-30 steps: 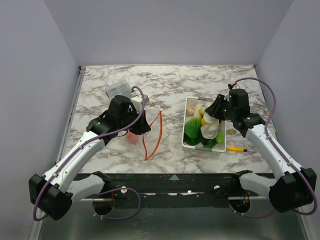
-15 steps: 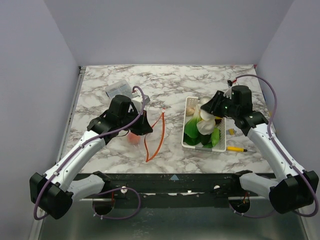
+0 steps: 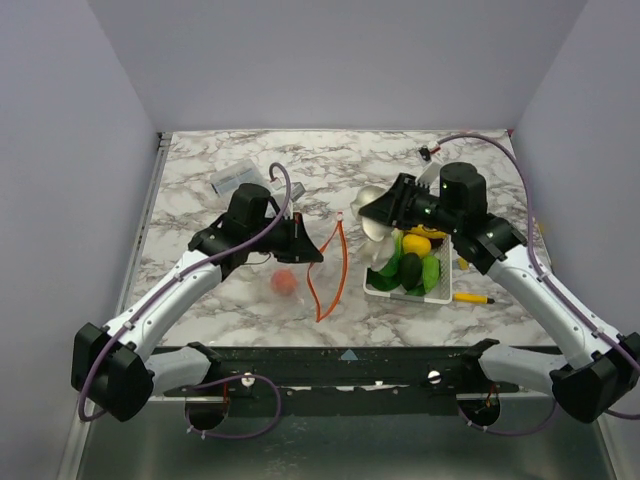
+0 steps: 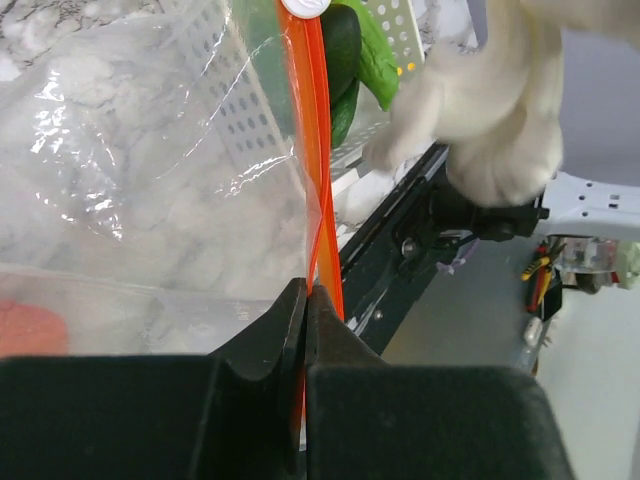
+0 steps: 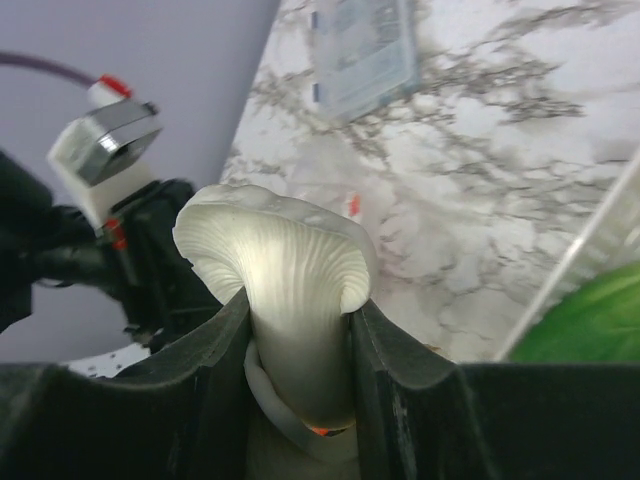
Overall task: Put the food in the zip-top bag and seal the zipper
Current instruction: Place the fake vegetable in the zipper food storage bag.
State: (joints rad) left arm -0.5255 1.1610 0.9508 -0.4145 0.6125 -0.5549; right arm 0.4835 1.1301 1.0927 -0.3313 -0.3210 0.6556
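The clear zip-top bag (image 3: 290,270) lies left of centre with a red-orange fruit (image 3: 285,283) inside. Its orange zipper (image 3: 335,265) stands up in a loop. My left gripper (image 3: 305,250) is shut on the zipper (image 4: 315,150) at the bag's mouth, with the bag (image 4: 150,170) hanging to its left. My right gripper (image 3: 392,208) is shut on a white mushroom (image 3: 377,232) and holds it in the air between the basket and the bag's mouth. In the right wrist view the mushroom (image 5: 285,270) fills the jaws of that gripper (image 5: 298,310). The mushroom (image 4: 490,110) also hangs close beyond the zipper.
A white basket (image 3: 410,296) right of centre holds green vegetables (image 3: 410,270) and a yellow lemon piece (image 3: 417,243). A yellow pen-like stick (image 3: 470,297) lies by its near right corner. A grey-clear packet (image 3: 232,178) sits at the back left.
My right gripper has lifted the mushroom out of the basket and carried it left toward the bag. My left gripper has shifted right with the zipper, and the bag with it.
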